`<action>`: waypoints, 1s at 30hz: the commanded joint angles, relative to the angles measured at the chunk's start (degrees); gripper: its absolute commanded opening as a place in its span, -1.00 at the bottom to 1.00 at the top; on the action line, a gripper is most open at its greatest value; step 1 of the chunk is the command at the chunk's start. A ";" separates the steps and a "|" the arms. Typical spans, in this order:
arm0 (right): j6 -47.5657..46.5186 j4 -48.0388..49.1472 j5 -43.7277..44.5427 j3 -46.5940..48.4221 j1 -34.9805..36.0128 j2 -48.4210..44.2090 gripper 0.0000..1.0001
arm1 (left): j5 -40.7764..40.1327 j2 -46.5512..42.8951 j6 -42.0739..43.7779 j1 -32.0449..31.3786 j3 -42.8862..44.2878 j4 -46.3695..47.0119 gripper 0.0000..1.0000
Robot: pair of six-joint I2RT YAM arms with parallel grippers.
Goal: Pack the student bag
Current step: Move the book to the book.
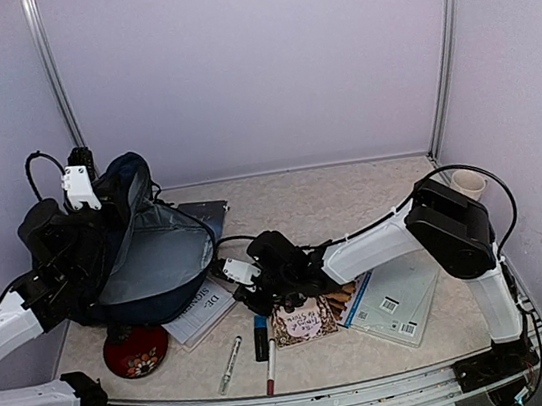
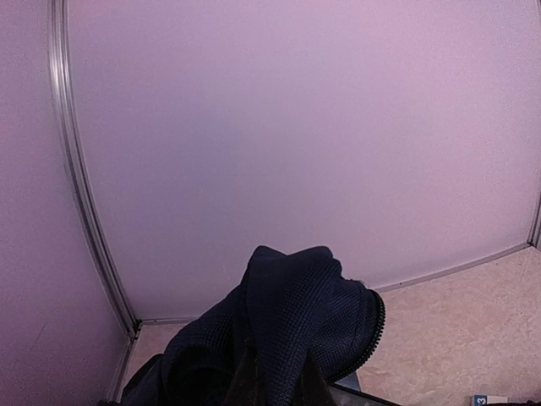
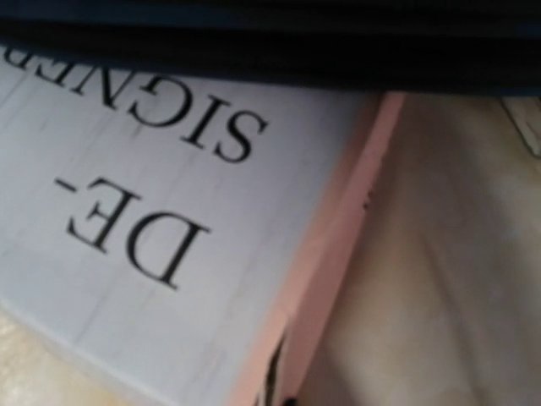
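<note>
The student bag (image 1: 158, 259), navy with grey lining, lies open at the left of the table. My left gripper (image 1: 87, 199) is shut on the bag's upper flap (image 2: 296, 304) and holds it raised; in the left wrist view the dark fingers (image 2: 254, 385) pinch the fabric. My right gripper (image 1: 241, 273) is low on the table at the bag's mouth, at the corner of a white book (image 1: 205, 311). Printed "DE-SIGNER", the book (image 3: 152, 211) fills the right wrist view. Its pink edge runs down into the shut jaws. The fingertips barely show.
A red lacquered dish (image 1: 136, 353) sits in front of the bag. Three markers (image 1: 229, 365) and a small patterned notebook (image 1: 303, 320) lie near the front edge. A pale book lies to the right, a paper cup (image 1: 470, 181) at the right wall, and a grey slab (image 1: 204, 212) behind the bag.
</note>
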 commanded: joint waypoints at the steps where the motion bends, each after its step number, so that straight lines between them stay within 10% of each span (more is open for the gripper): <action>1: 2.62 4.88 2.04 -3.72 -1.03 -4.78 -1.00 | 0.71 -1.07 -0.78 0.78 -1.06 3.08 -1.00; 27: 7.77 -0.53 7.80 -39.04 -16.75 -41.54 -0.98 | 15.60 7.66 -3.02 0.36 3.24 -2.13 -1.00; 30: 8.89 -2.11 4.88 -37.94 -18.31 -39.42 -0.53 | 21.29 11.72 -4.35 0.43 4.73 -2.46 -1.00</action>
